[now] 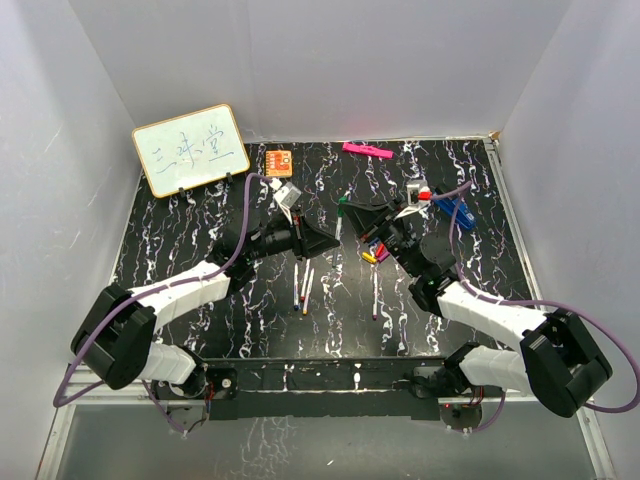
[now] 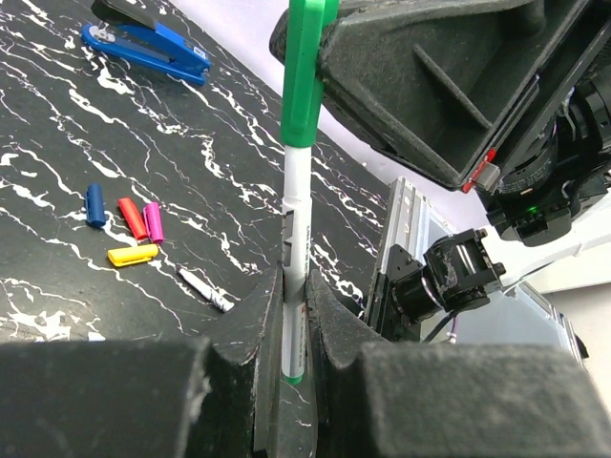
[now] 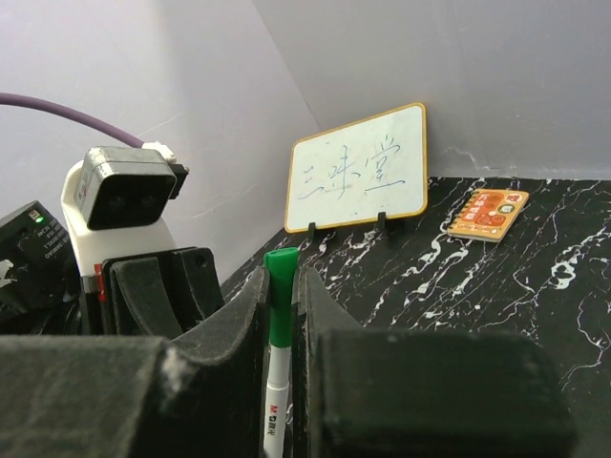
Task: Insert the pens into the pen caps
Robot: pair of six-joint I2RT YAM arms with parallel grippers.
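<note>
L gripper (image 2: 294, 298) is clamped on the white barrel of the held pen (image 2: 296, 224), upright at centre of the left wrist view. R gripper (image 3: 283, 284) is pinched on the green cap (image 3: 281, 303), which sits over that pen's upper end. Loose caps lie close together on the table (image 2: 57, 124), left-centre of the left wrist view: blue cap (image 2: 94, 204), red cap (image 2: 132, 218), purple cap (image 2: 153, 221), yellow cap (image 2: 133, 255). In top view, spare pens (image 1: 307, 290) lie just below frame centre, btw the two arms.

Whiteboard (image 3: 358, 170): handwritten 三味堂; pen (image 3: 276, 401): red M
</note>
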